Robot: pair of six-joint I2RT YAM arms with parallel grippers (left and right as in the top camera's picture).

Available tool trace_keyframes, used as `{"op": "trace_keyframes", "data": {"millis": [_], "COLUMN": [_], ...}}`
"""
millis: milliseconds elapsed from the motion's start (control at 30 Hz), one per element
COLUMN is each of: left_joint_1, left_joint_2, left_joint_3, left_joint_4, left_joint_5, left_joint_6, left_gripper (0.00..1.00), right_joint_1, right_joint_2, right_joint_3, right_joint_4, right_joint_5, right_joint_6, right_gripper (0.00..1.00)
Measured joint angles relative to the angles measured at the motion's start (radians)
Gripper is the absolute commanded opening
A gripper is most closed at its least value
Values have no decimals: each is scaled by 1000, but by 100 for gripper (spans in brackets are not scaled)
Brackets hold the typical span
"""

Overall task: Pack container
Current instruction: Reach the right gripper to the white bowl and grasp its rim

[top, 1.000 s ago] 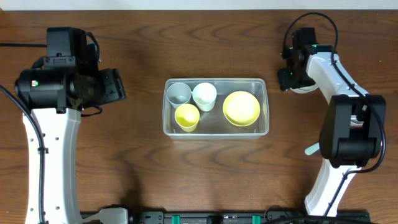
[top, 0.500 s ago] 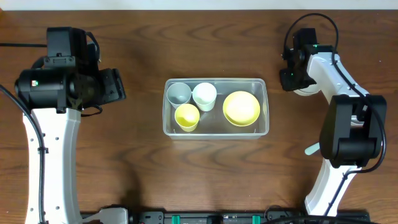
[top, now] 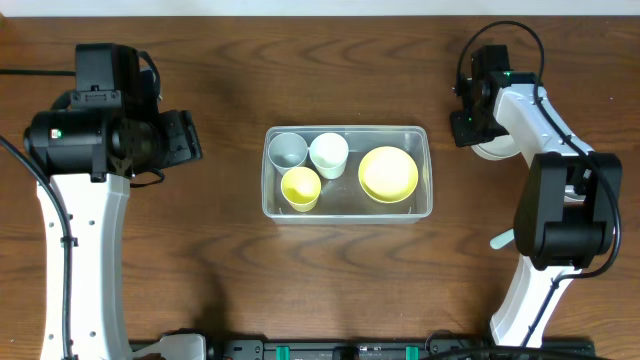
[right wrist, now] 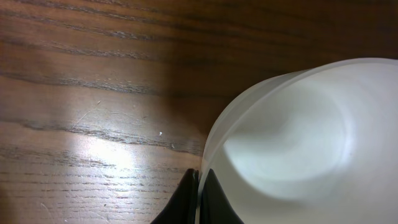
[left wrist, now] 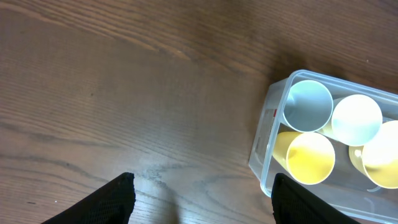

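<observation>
- We count one container (top: 345, 129), clear plastic.
- We count three cups inside it: pale-blue cup (top: 288, 150), white cup (top: 328, 152), yellow cup (top: 301, 187).
- We count two bowls: yellow bowl (top: 388, 173) inside, white bowl (right wrist: 298, 143) outside.
- We count two arms: left arm (top: 80, 200), right arm (top: 545, 120).

The white bowl (right wrist: 311, 143) runs off the right wrist view's right and bottom edges, and the right pincer (right wrist: 199, 196) shows only its tips. Overhead, the arm hides most of both. The left wrist view's right edge crops the container (left wrist: 264, 134)
</observation>
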Motion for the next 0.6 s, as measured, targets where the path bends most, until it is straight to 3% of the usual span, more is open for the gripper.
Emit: {"op": "trace_keyframes", "data": {"millis": [300, 600], "left_joint_1": [0, 0], "left_joint_2": [0, 0], "left_joint_3": [0, 0], "left_joint_4": [0, 0], "left_joint_5": [0, 0], "left_joint_6": [0, 0], "left_gripper": [71, 71], "right_joint_1": [2, 159], "right_joint_2": [-112, -536], "right_joint_3": [22, 140], "right_joint_4": [-155, -265], "right_joint_5": [-31, -135], "right_joint_6": [26, 10], "right_gripper": [1, 1]}}
